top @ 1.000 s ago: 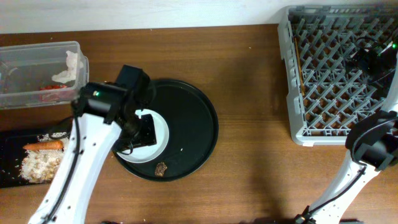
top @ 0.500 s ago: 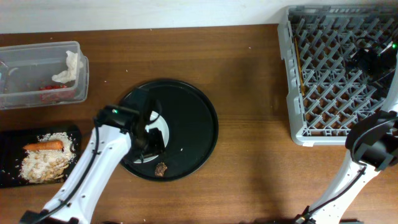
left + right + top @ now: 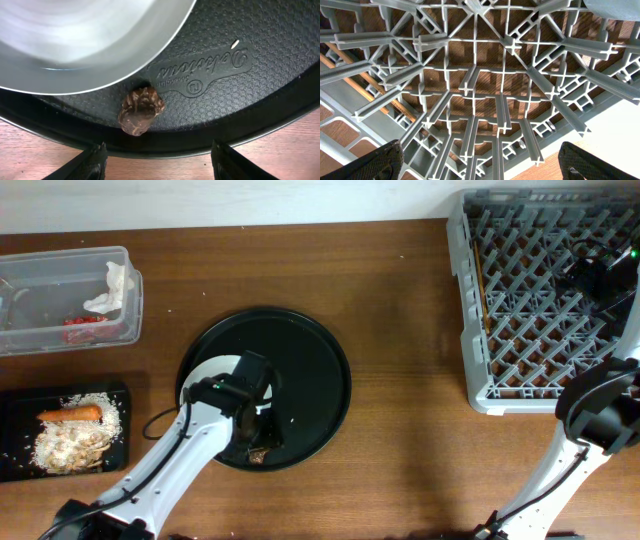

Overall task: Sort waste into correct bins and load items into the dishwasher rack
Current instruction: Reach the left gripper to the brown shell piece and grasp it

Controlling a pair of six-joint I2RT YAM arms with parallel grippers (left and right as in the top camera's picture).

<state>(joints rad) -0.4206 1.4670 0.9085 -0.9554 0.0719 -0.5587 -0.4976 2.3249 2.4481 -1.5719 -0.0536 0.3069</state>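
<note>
overhead: carrot and rice lie in the black tray, tissue in the tub; left tool released.

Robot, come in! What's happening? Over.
Left jaws open, hovering just short of dark scrap on round tray. Right jaws open over rack. White plate beside scrap, not blocking.

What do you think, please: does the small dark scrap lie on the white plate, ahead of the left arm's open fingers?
No: the left wrist view shows the small dark scrap on the round black tray, beside the white plate, ahead of the left arm's open fingers.
</note>
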